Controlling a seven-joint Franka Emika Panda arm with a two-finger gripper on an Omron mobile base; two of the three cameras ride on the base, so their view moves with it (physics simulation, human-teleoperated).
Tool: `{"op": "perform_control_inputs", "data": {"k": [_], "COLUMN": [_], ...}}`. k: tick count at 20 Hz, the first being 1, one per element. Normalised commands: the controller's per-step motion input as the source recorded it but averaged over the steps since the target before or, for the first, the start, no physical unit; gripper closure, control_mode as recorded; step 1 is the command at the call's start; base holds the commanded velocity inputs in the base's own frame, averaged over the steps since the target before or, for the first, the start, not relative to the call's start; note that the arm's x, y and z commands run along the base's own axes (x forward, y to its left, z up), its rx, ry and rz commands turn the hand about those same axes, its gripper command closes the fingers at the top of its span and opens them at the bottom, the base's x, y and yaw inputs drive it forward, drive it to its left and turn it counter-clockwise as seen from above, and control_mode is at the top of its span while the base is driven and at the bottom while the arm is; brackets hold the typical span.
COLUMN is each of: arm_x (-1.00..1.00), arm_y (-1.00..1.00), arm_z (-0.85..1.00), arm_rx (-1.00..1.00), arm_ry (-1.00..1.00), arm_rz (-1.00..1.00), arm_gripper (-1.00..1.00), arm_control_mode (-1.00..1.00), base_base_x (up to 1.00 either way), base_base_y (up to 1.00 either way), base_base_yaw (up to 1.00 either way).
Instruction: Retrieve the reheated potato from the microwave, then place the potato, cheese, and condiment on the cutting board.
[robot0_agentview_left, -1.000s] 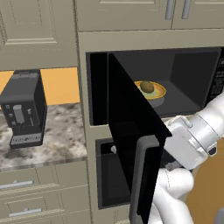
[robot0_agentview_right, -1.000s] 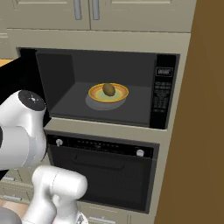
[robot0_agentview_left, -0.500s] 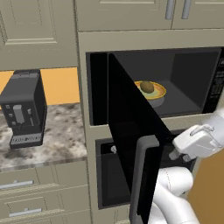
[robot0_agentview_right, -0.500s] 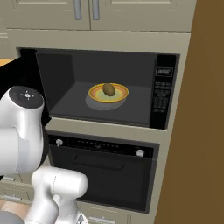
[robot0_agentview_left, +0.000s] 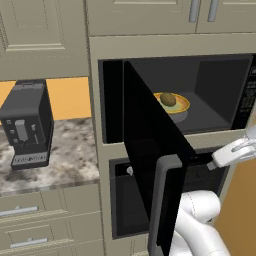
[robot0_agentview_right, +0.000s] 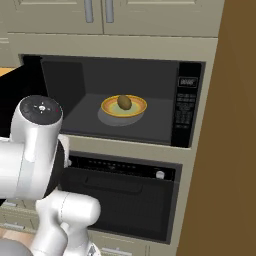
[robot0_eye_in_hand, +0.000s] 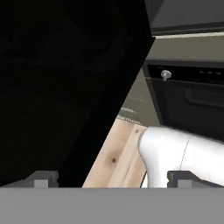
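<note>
The microwave (robot0_agentview_left: 215, 90) stands open, its black door (robot0_agentview_left: 145, 150) swung out toward me with the grey bar handle (robot0_agentview_left: 166, 200) at its near edge. Inside, the small olive-brown potato (robot0_agentview_left: 168, 99) (robot0_agentview_right: 124, 102) lies in a yellow bowl (robot0_agentview_right: 138, 108) on the dark floor of the microwave (robot0_agentview_right: 80, 90). My gripper (robot0_agentview_left: 210, 163) (robot0_eye_in_hand: 113, 179) hangs open below the microwave's sill, just right of the door, with nothing between its fingertips (robot0_eye_in_hand: 41, 179). The cheese, condiment and cutting board are out of view.
A black oven (robot0_agentview_right: 125, 200) with a horizontal handle sits under the microwave. A dark coffee machine (robot0_agentview_left: 27, 125) stands on the speckled counter (robot0_agentview_left: 70, 155) to the left. A brown wall panel (robot0_agentview_right: 225, 150) closes the right side. Pale wood floor (robot0_eye_in_hand: 118, 157) lies below the hand.
The hand has drawn rightward away from the door handle, and the jaws have opened slightly wider. The door and potato stay put.
</note>
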Motion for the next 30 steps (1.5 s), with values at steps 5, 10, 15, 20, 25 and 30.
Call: {"op": "perform_control_inputs", "data": {"k": [5,10,15,20,25,30], "arm_x": [0.52,0.55,0.50,0.60,0.64,0.58], "arm_y": [-0.31,-0.13,-0.03,-0.16,-0.18,-0.07], "arm_z": [0.03,0.01,-0.02,0.08,0.20,-0.01], "arm_rx": [-0.02,-0.03,-0.02,0.00,0.00,0.00], "arm_ry": [0.00,-0.17,-0.30,-0.11,0.16,0.02], "arm_rz": [0.00,-0.03,-0.07,-0.05,-0.07,0.00], "arm_gripper": [-1.00,-1.00,-1.00,-1.00,-1.00,-1.00], "arm_control_mode": [-1.00,-1.00,-1.00,-1.00,-1.00,-1.00], "base_base_x": [0.00,0.00,0.00,0.00,0.00,0.00], "base_base_y": [0.00,0.00,0.00,0.00,0.00,0.00], "base_base_yaw": [0.00,0.00,0.00,0.00,0.00,0.00]}}
